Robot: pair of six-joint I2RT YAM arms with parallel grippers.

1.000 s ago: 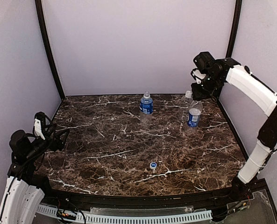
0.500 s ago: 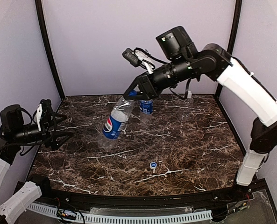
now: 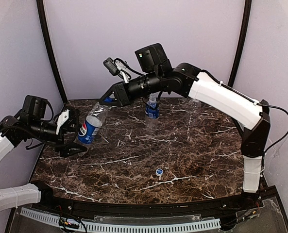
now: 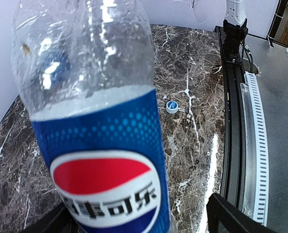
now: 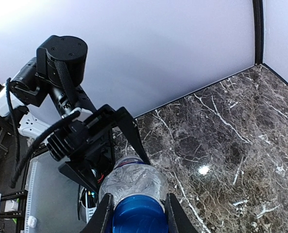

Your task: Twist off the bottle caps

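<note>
Top external view: two arms reach over a dark marble surface [image 3: 197, 155].
Left hand [image 3: 77, 131]: open wide, one finger on each side of the tilted bottle's low end.
Tilted bottle [image 3: 91, 124]: blue label, up in the air over the left side of the surface.
Right hand [image 3: 110, 99]: closed on that bottle's blue cap [image 5: 136, 216].
Back bottle [image 3: 152, 108]: upright by the back wall.
Loose cap [image 3: 159, 171]: blue, lying near the front edge.
</note>
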